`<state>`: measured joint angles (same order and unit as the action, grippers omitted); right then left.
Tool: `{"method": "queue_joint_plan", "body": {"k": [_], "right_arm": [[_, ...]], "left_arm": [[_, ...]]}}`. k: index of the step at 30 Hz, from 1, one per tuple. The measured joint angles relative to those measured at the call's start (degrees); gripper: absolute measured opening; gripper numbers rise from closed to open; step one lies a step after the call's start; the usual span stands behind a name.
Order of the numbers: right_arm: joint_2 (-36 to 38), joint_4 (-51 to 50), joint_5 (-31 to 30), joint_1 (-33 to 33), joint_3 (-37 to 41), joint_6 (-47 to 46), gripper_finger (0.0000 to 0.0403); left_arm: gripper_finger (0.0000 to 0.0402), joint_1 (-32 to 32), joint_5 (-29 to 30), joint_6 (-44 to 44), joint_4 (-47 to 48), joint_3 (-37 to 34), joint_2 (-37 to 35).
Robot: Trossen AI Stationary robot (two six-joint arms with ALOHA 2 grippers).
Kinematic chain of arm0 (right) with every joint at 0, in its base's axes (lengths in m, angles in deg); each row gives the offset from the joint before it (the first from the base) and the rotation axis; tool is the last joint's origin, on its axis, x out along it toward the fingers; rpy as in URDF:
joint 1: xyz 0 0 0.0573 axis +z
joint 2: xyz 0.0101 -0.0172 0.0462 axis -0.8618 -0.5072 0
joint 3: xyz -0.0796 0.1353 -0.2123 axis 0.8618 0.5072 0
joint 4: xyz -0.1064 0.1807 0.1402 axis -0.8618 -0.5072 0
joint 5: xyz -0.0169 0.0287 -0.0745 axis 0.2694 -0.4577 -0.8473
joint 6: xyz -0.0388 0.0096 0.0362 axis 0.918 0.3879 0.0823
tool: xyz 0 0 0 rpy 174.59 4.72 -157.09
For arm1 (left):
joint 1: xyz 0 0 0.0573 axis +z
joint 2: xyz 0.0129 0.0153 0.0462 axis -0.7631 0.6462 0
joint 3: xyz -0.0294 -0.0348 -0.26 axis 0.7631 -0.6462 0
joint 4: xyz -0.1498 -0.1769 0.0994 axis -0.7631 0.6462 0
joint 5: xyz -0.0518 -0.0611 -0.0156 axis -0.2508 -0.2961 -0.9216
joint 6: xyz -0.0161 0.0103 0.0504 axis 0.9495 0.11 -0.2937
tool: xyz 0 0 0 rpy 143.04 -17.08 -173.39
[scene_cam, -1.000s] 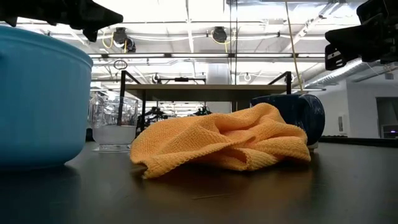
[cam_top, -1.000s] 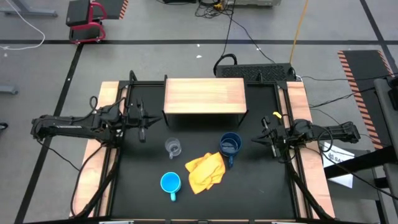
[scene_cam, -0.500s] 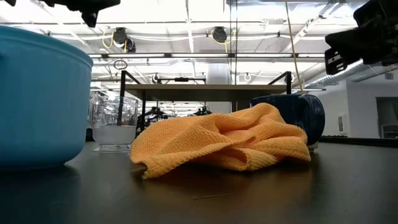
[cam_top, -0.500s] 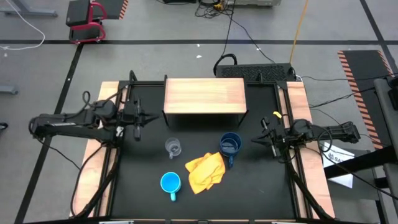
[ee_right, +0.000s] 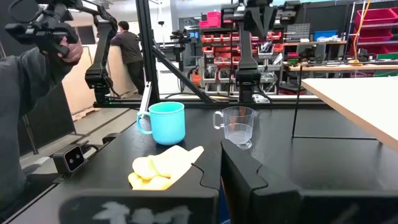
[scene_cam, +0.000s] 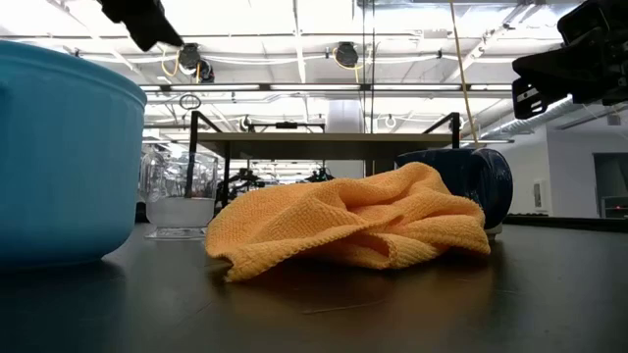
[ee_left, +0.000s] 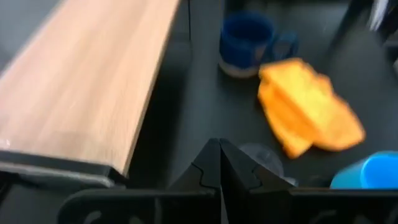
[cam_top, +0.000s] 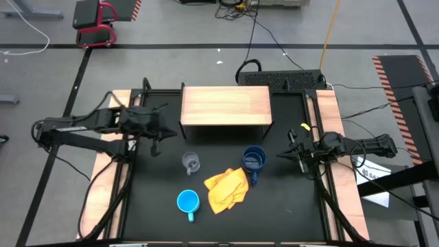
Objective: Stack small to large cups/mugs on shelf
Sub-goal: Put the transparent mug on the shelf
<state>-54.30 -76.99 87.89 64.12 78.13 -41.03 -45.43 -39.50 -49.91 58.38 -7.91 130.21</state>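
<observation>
The small clear glass cup stands on its base in front of the shelf. The dark blue mug stands to its right. The light blue mug stands nearer the near edge. My left gripper is shut and empty, raised over the table's left side, left of the glass cup. In the left wrist view its fingers partly hide the glass cup. My right gripper is shut and empty, level, right of the dark blue mug; it also shows in its wrist view.
A crumpled yellow cloth lies between the two mugs, touching the dark blue mug's near side. Light wooden rails run along both table sides. A person's sleeve shows beyond the table's near edge.
My left gripper has risen over the table's left side and tipped its fingers down toward the table. The cups, the cloth and my right arm have kept still.
</observation>
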Motion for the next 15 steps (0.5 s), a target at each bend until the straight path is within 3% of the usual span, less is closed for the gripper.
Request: {"method": "queue_joint_plan", "body": {"k": [15], "right_arm": [[0.0,-0.3,0.0,0.0,0.0,-0.2,0.0000]], "left_arm": [[0.0000,5.9,-10.1,-11.0,3.5,5.6,19.9]]}}
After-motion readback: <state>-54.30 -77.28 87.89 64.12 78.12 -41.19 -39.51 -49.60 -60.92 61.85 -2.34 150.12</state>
